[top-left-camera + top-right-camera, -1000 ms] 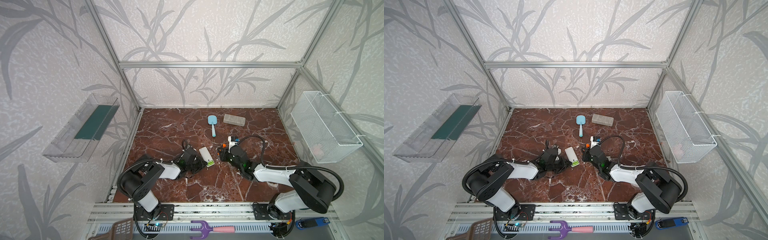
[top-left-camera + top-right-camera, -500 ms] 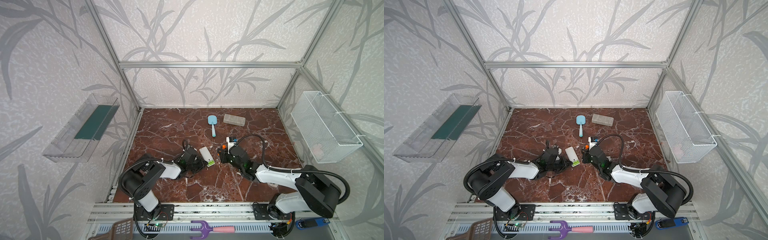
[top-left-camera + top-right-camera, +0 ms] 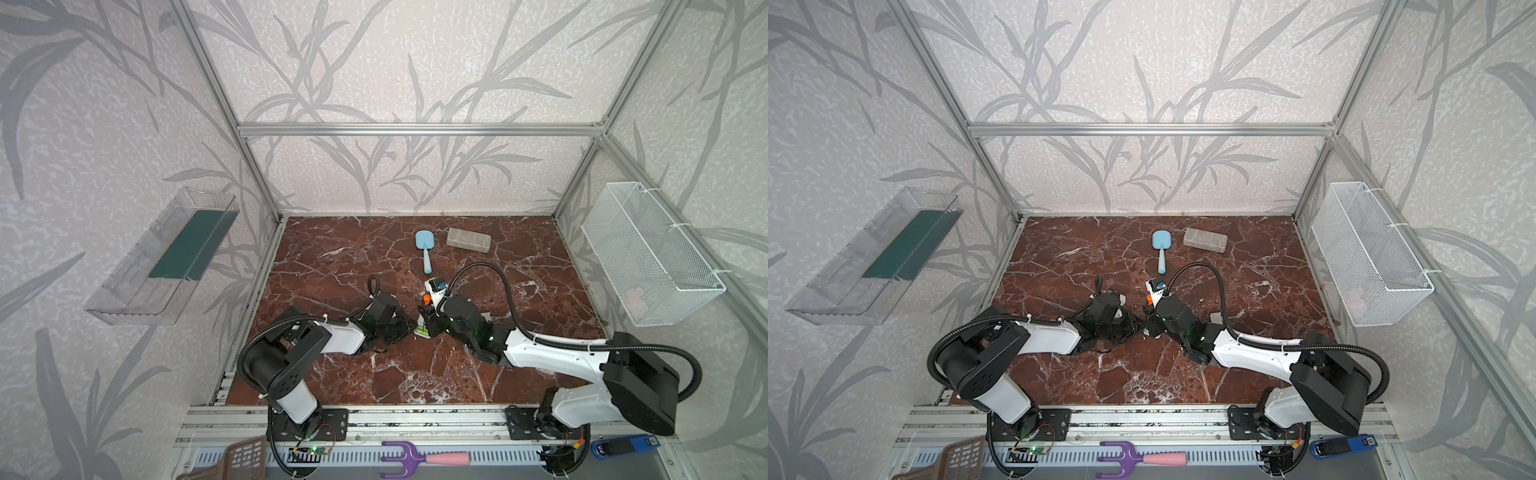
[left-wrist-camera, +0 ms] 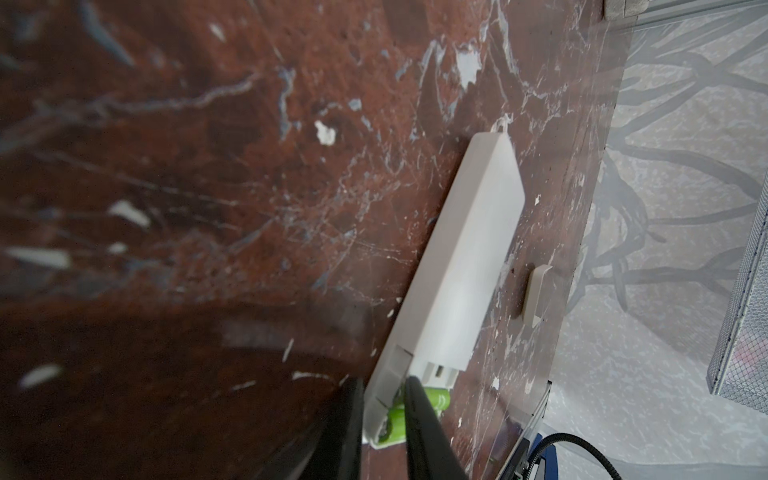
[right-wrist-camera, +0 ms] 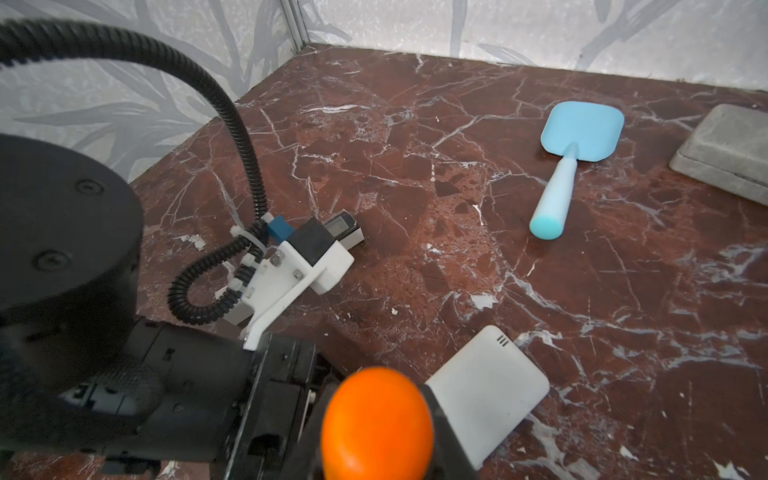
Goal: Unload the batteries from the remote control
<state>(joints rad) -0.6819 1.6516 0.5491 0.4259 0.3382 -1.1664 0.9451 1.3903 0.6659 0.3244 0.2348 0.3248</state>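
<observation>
The white remote control [image 4: 461, 257] lies flat on the marble floor with its compartment open at the near end. Lime-green batteries [image 4: 439, 401] sit in that compartment. My left gripper [image 4: 384, 382] is part open around the remote's side wall, one finger outside it and the other inside against the batteries. My right gripper [image 5: 376, 449] is shut on the orange-and-black screwdriver [image 5: 374, 411] and hangs over the remote's [image 5: 486, 390] battery end. In both top views the two grippers [image 3: 409, 328] [image 3: 430, 326] meet mid-floor and cover most of the remote. Only a green sliver [image 3: 423, 331] shows between them.
A small white cover-like piece [image 4: 538, 295] lies beside the remote. A light-blue scoop [image 3: 424, 245] and a grey block [image 3: 468, 240] lie further back. A wire basket [image 3: 648, 253] hangs on the right wall, a clear tray [image 3: 166, 253] on the left wall.
My right gripper has moved left with the screwdriver, over the remote's battery end. The remote, in plain sight before, is now mostly covered by both grippers. The left arm has barely shifted.
</observation>
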